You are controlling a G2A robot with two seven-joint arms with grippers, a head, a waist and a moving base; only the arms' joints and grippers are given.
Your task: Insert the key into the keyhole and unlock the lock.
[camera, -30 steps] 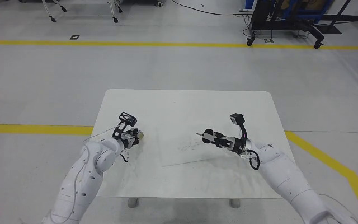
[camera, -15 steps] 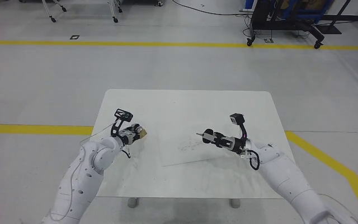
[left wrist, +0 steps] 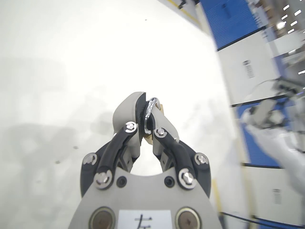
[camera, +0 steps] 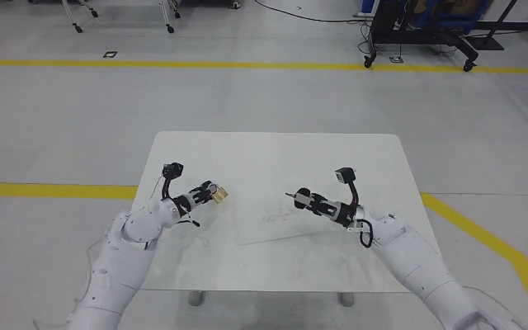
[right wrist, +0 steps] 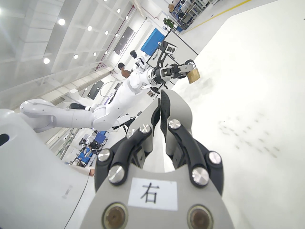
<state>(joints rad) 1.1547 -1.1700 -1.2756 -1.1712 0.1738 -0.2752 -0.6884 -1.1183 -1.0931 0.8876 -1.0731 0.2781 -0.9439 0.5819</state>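
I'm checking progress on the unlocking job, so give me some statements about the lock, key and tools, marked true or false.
1. The left tool grips the brass padlock by its shackle. True.
2. The right tool holds the padlock. False: it holds the key.
3. The key is inside the padlock. False: they are well apart.
4. The right tool is shut. True.
5. Both tools are over the white table. True.

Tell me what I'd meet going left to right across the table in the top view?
the left gripper → the brass lock it holds → the key → the right gripper holding it
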